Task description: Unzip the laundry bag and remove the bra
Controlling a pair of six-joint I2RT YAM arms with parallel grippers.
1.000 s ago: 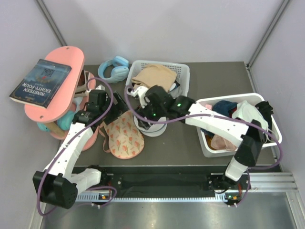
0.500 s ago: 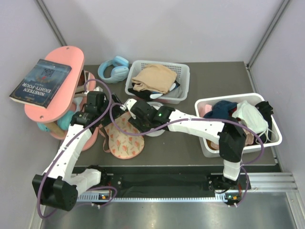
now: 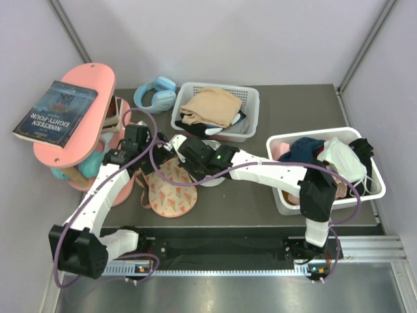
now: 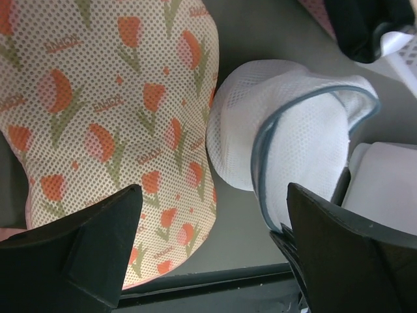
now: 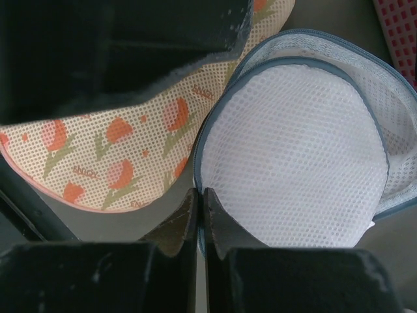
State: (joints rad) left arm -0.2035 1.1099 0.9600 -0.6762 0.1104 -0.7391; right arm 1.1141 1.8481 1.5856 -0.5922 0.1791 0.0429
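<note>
On the counter, left of centre: a flat pouch, peach fabric printed with red flowers, lies spread out and appears to be outside the laundry bag (image 3: 212, 180).
Laundry bag: white mesh dome with a grey-blue zip rim, just right of the pouch and touching its edge, in front of the slatted basket (image 3: 254, 104).
Bag opening: the rim shows as two parted lines in the right wrist view, so the zip looks undone.
Right jaws: clenched, fingers pressed together. The bag's rim (image 5: 195, 166) runs into the seam between them, so they appear to pinch it.
Left jaws: released and wide apart, grasping nothing. They hover low over the join of pouch (image 4: 111, 111) and bag (image 4: 293, 150).
Deciding relation: the pouch lies toward the left arm (image 3: 98, 195), under the left jaws' own left-hand finger. Its long axis runs diagonally from far-left to near-right. The left arm is the nearer one; the right arm (image 3: 273, 173) is occupied with the bag.
Top view only: overall layout. Most of the bag is hidden beneath the right wrist.
Right wrist view only: the pinch at the rim, and the mesh panel (image 5: 293, 150) close up.
Left wrist view only: bare counter in the gap between the open fingers, and the bag's flap folded back.
Unresolved: whether the bra is inside the bag cannot be told.
</note>
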